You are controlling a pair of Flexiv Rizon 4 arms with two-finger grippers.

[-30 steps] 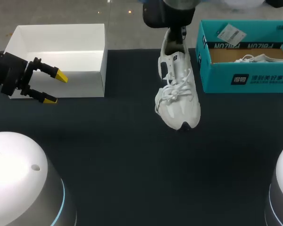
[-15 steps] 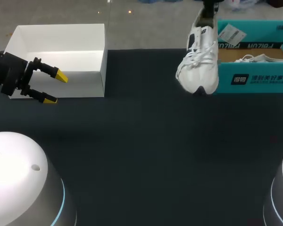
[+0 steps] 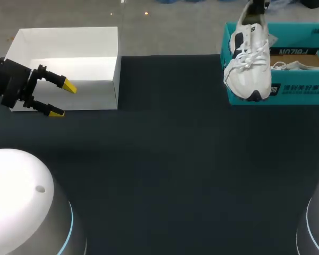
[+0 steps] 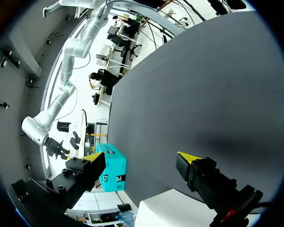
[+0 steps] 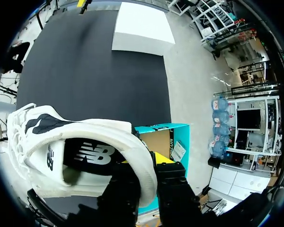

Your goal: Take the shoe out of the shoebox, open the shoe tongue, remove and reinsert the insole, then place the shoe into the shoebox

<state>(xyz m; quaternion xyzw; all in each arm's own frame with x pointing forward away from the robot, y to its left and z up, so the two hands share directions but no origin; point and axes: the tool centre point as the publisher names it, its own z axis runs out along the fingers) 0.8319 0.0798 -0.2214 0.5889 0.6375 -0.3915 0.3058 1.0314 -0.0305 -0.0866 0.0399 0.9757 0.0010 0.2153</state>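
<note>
Moved: the shoe [image 3: 249, 64] has gone from over the table's middle to the far right; it now hangs toe-down at the shoebox [image 3: 297, 91], and in the head view its toe covers the left part of the near wall; the right arm has carried it there; the left gripper [image 3: 63, 100] has kept its place.
Shoes: two, both white; one is in the air with dark marks on its side; the second shoe [image 3: 300, 66] lies inside the shoebox, and only its laces and upper edge show.
Boxes: two; the teal shoebox stands at the far right of the black table [image 3: 159, 159]; the white box [image 3: 64, 48] stands at the far left, open on top.
Grippers: two.
Right gripper [image 5: 146, 172]: clenched on the shoe's heel collar, one finger inside the shoe and the other outside; the heel is up.
Left gripper: released, fingers wide apart, nothing between them; it hovers at the near wall of the white box.
</note>
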